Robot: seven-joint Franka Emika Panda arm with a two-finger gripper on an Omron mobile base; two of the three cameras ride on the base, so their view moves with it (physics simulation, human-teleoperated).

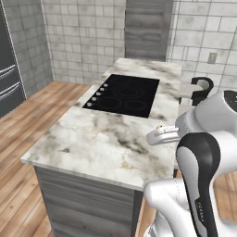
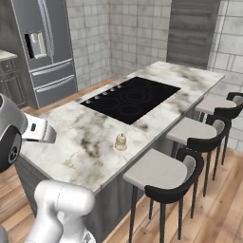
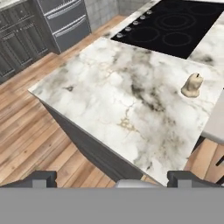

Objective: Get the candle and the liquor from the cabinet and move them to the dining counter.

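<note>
Candle (image 2: 121, 141) stands upright on the marble bench (image 2: 80, 142), near its stool-side edge: half done. Tool (image 3: 112, 177) released, grasping nothing; liquor yet to fetch.

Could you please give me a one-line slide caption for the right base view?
Candle stands upright on the marble dining counter near the black cooktop.
</note>
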